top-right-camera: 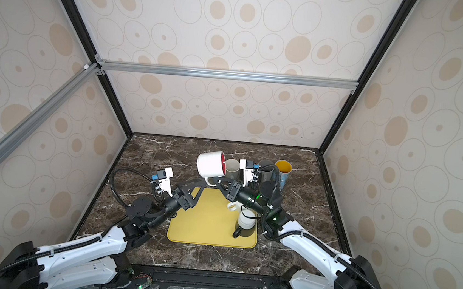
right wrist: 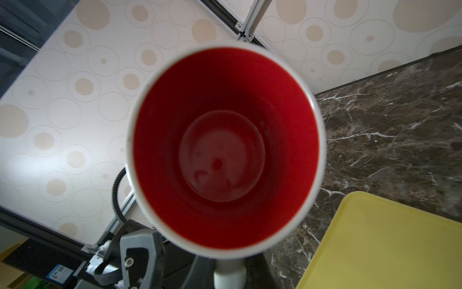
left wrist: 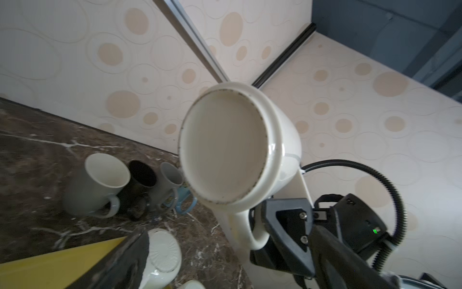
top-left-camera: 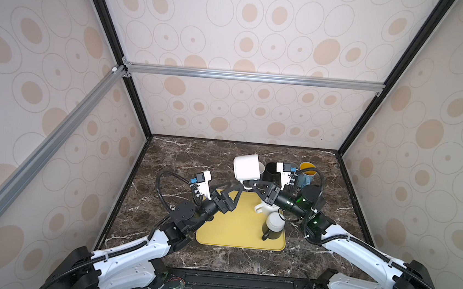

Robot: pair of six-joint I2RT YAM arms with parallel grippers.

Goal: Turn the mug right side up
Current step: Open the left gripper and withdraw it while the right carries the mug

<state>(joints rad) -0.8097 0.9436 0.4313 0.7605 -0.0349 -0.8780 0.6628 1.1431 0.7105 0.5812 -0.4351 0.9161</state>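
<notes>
Mid-flip: red-lined white mug (top-left-camera: pixel 247 166) lies sideways in air, handle pinched by right gripper (top-left-camera: pixel 250 184); left gripper (top-left-camera: pixel 236 196) gapes wide, empty; next, tilt mouth upward, set down.

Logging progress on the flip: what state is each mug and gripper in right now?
White mug: in the air, on its side.
Right gripper: jaws shut on its handle.
Left gripper: jaws open, empty.
Cream mug: upside down on tray.
Grey mug: upright.
</notes>
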